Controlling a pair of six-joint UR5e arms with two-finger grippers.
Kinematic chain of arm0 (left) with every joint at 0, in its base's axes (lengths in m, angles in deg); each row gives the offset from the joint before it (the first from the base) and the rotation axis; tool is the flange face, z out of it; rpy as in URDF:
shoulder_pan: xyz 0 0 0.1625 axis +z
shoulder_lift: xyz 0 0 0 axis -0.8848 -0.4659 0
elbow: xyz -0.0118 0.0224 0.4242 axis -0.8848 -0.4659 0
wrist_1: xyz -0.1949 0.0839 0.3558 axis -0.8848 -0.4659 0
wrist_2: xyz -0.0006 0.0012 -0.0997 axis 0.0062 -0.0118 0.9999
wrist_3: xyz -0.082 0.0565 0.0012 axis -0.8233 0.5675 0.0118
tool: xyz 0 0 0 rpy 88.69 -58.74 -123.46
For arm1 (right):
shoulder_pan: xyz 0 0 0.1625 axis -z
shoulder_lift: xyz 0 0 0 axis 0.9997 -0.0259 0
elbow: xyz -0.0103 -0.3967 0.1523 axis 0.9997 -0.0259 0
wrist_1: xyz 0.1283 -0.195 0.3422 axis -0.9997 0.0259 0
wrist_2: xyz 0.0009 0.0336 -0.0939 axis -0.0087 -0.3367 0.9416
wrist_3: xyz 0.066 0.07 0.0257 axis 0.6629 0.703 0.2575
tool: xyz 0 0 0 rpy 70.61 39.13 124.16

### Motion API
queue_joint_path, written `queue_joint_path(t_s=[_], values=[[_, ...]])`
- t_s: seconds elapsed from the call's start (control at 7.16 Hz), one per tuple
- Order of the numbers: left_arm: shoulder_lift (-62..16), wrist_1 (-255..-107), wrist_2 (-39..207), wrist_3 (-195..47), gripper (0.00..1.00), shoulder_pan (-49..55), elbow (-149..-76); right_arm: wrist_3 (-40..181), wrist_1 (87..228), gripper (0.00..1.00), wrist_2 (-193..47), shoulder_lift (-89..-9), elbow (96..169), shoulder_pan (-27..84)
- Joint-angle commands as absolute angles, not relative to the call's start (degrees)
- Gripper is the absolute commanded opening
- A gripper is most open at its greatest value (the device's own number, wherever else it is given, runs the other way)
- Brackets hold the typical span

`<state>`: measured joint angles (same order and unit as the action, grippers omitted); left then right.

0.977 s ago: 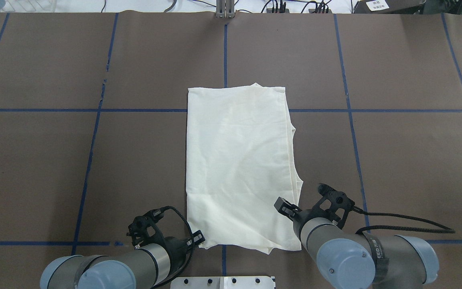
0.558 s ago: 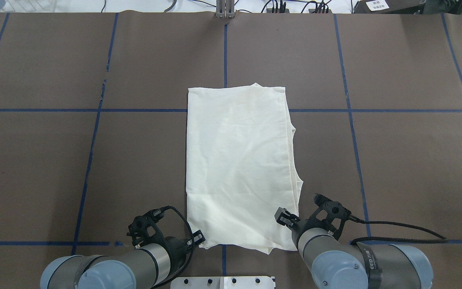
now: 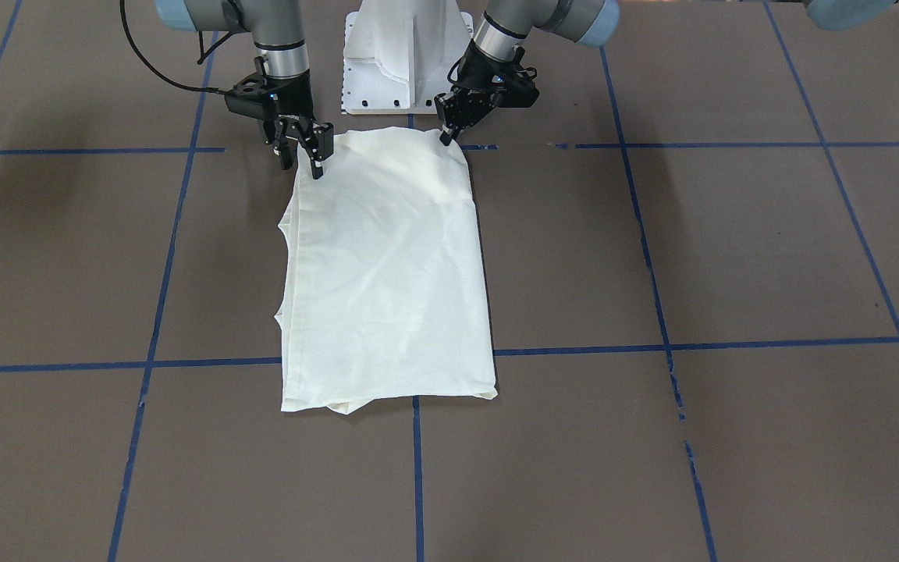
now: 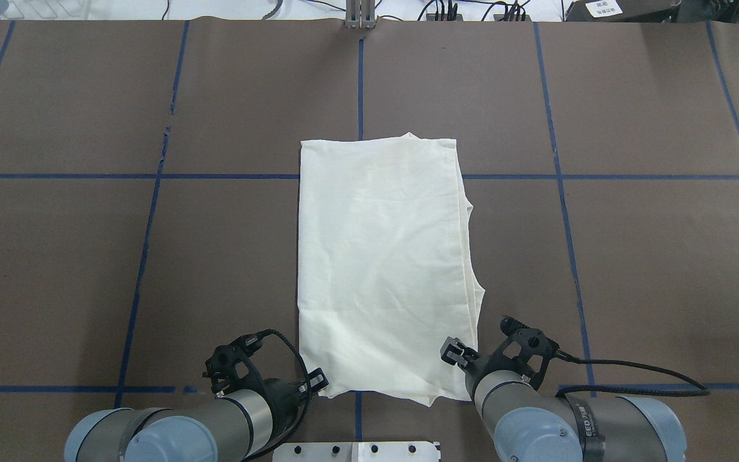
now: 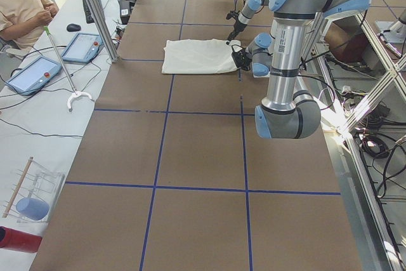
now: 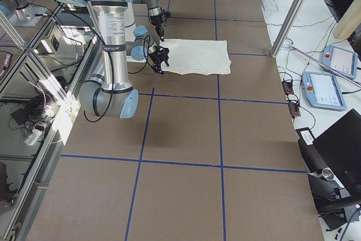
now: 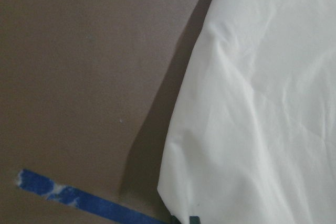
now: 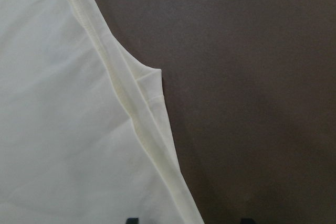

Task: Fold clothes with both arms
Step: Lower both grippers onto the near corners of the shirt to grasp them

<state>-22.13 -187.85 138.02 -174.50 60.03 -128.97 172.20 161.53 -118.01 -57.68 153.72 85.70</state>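
Cream-white shirt (image 8: 58,129) fills the left half, lightly creased; its edge runs on a slant from the top left down to bottom centre. Along that edge a stitched hem (image 8: 105,59) sits over a second layer, whose small corner pokes out sideways onto the bare brown table (image 8: 252,77), with a thin shadow just beside the cloth. Right gripper (image 8: 189,221) barely in shot at the bottom: two dark fingertips (image 8: 132,220) set wide apart, one over cloth, one over table.

Robot lab: taped-grid table (image 4: 632,256), alu frame (image 5: 94,14), teach pendants (image 5: 33,73).
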Motion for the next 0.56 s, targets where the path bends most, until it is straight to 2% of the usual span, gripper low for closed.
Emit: queue_joint_path(t_s=[0.0,0.14,0.42], values=[[-22.13,-187.92,138.02,-174.51,0.0,60.03,-128.97,173.37,161.13,0.11,-117.99,-57.58,153.58,85.79],[-22.13,-187.92,138.02,-174.51,0.0,60.03,-128.97,174.16,161.04,0.0,-117.99,-57.58,153.58,85.79],[-22.13,-187.92,138.02,-174.51,0.0,60.03,-128.97,174.08,161.65,0.0,-117.9,-55.73,153.58,85.53]])
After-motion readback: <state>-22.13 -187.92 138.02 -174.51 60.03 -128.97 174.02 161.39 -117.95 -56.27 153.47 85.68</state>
